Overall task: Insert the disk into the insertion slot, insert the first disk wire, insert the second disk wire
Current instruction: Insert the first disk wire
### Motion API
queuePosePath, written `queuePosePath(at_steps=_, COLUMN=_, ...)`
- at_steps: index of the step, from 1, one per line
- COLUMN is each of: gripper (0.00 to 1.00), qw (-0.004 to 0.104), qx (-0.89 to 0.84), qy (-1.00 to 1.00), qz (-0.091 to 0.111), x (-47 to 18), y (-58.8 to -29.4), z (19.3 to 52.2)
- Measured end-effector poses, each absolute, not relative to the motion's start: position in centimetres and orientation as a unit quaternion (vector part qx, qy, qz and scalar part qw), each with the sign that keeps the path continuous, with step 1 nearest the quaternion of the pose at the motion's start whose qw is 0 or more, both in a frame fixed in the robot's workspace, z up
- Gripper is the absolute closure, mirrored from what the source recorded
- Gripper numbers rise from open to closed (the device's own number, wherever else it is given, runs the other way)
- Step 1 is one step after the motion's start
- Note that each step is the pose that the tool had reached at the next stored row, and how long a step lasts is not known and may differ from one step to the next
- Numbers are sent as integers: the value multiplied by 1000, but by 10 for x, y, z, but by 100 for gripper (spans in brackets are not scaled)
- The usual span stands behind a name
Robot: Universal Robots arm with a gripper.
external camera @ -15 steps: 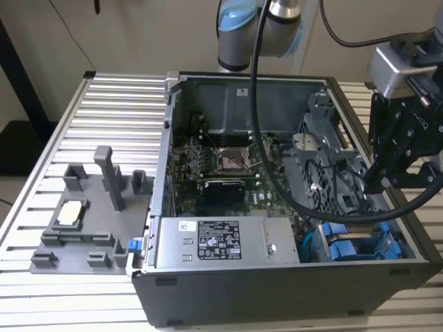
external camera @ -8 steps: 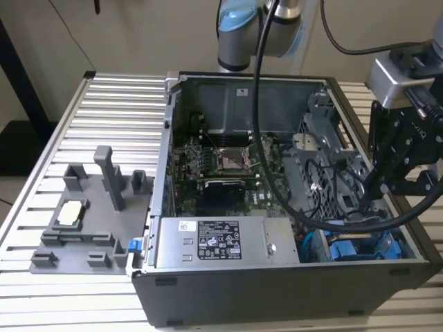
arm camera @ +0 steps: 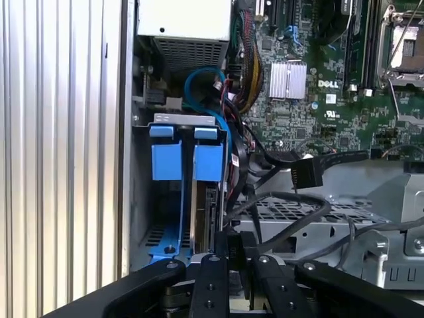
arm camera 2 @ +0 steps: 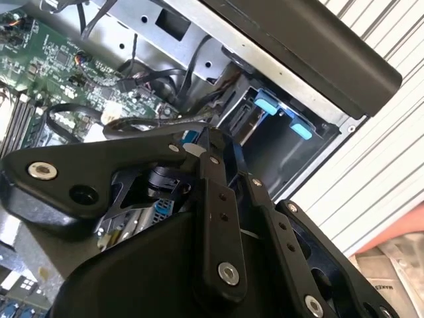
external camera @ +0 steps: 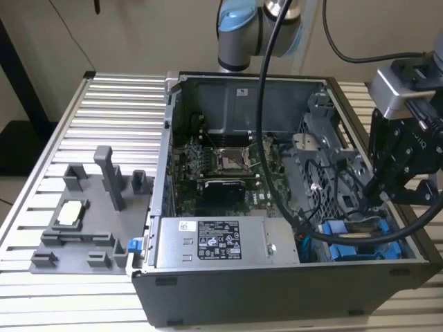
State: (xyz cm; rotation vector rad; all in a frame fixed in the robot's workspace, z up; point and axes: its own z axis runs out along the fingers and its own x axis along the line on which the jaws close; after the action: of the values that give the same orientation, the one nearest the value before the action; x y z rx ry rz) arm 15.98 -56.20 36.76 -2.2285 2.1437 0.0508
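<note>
The slatted metal surface (external camera: 118,104) carries an open computer case (external camera: 277,290), and in its corner at the exterior view's right sits the grey drive cage (arm camera: 175,119). Two blue-framed drives stand side by side in the cage. The disk (arm camera: 209,162) looks to be the one nearer the motherboard (arm camera: 344,106), pushed well down into its slot, so that step reads as done. The hand (external camera: 379,190) hangs low over the cage, right above the disk's back edge among loose black wires (arm camera: 291,199). It is clenched on something, but I cannot tell whether it has a plug. The work now seems to be the wiring. Done well, that means keeping the plug square to the drive's socket, pressing straight in without rocking, and keeping the neighbouring cable loops out from under it.
</note>
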Motion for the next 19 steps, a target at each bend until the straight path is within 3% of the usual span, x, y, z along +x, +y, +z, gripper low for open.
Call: queuePosePath(at_steps=19, gripper=81, qw=17, qx=-711, qy=703, qz=24, x=168, y=-572, z=352)
